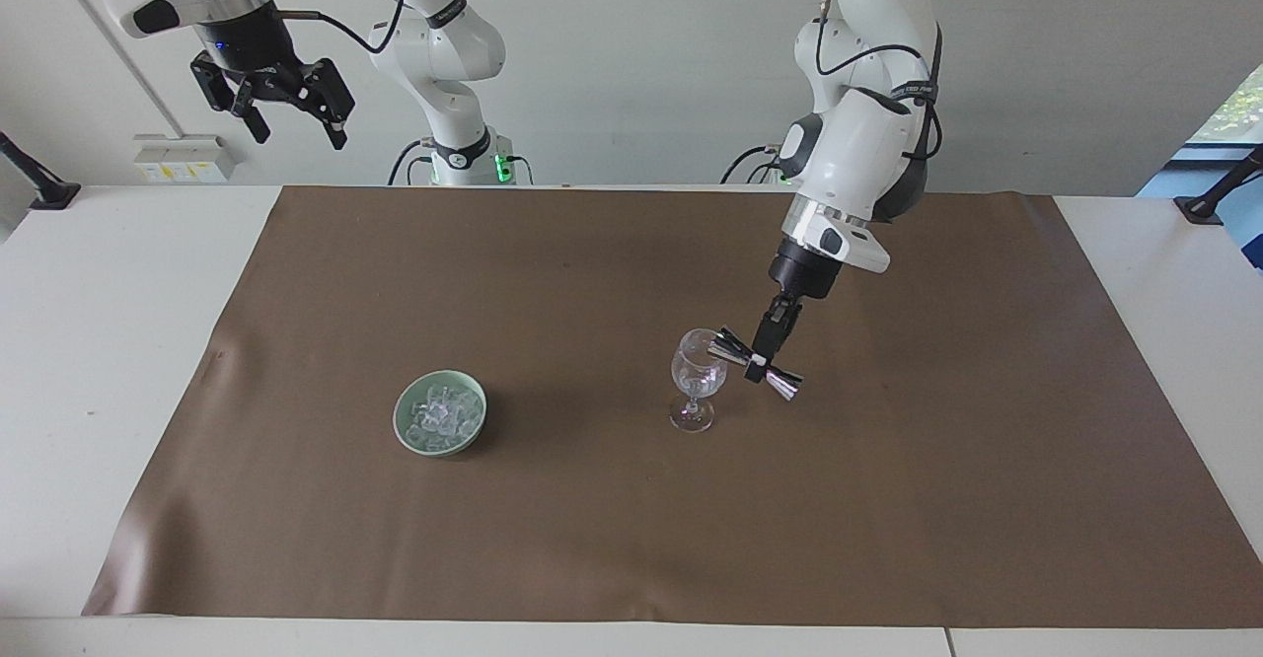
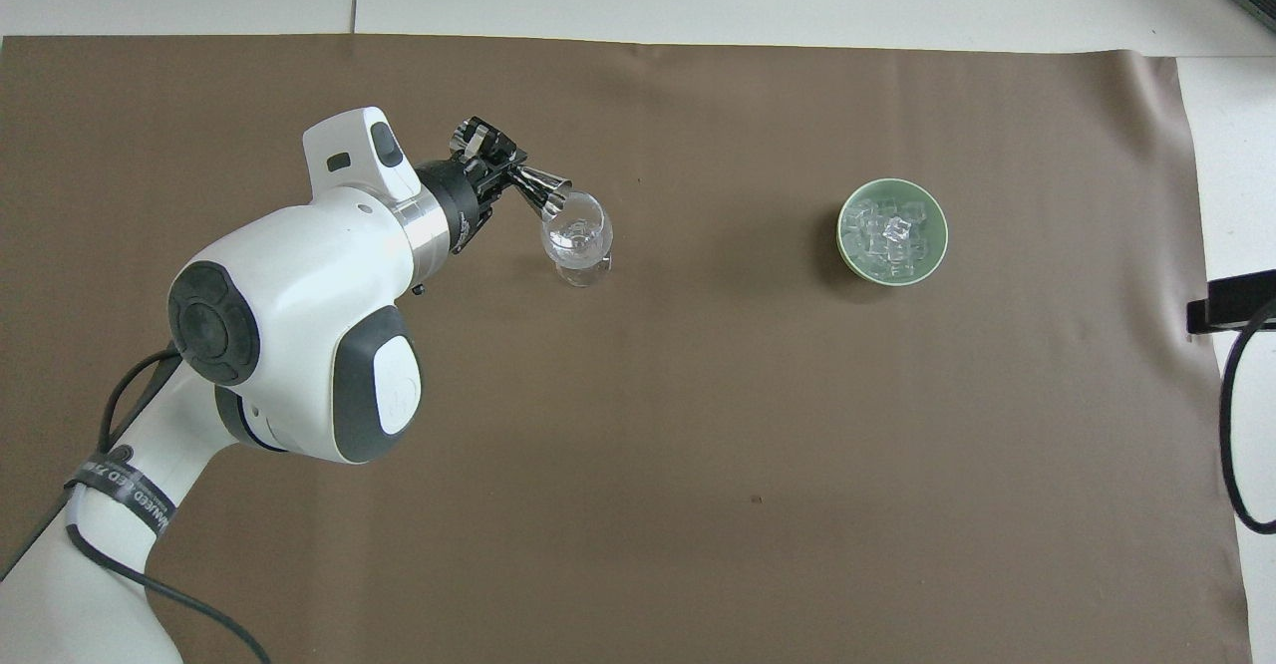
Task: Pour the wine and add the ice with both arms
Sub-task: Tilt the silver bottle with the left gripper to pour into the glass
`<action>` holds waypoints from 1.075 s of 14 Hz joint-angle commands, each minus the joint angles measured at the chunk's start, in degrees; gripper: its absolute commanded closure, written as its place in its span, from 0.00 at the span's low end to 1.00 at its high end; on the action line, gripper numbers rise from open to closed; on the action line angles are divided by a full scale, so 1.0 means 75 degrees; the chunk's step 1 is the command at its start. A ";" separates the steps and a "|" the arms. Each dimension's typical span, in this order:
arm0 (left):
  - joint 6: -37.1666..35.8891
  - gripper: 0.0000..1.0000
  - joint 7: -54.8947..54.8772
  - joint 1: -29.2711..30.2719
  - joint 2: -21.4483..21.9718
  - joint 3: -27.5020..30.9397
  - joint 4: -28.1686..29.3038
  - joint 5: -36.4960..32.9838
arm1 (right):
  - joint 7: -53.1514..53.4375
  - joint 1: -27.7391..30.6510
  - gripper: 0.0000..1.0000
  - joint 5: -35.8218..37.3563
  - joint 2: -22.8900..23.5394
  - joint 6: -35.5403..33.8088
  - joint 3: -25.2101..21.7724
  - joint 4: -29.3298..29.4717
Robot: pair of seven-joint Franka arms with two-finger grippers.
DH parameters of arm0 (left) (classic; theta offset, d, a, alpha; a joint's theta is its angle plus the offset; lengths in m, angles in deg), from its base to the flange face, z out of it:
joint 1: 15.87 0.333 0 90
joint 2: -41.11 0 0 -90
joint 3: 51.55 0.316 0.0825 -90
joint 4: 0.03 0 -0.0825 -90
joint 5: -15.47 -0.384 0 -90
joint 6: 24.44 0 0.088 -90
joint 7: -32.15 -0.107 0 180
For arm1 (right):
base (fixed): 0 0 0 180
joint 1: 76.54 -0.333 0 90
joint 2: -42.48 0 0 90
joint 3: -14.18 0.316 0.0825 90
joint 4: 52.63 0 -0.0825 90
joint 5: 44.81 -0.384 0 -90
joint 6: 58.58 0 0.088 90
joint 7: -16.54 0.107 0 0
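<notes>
Left arm reaches down over the brown mat. Left claw clamps a steel jigger at its waist, tipped, mouth at the wine glass rim. Right arm waits raised; right claw spread wide, outside the overhead view. Ice sits in the green bowl, toward the right arm's end of the bench. Glass contents hard to make out.
</notes>
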 commanded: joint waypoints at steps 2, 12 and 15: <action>0.0207 1.00 -0.0022 -0.0148 0.0063 0.0109 0.0120 -0.0130 | 0.0036 0.0013 0.00 -0.0159 -0.0135 0.0148 -0.0047 -0.0173; 0.0206 1.00 -0.0022 -0.0136 0.0051 0.0109 0.0085 -0.0130 | 0.0036 0.0013 0.00 -0.0159 -0.0135 0.0077 -0.0047 -0.0173; 0.0206 1.00 -0.0022 -0.0136 0.0051 0.0109 0.0074 -0.0130 | 0.0036 0.0024 0.00 -0.0159 -0.0135 0.0113 -0.0047 -0.0173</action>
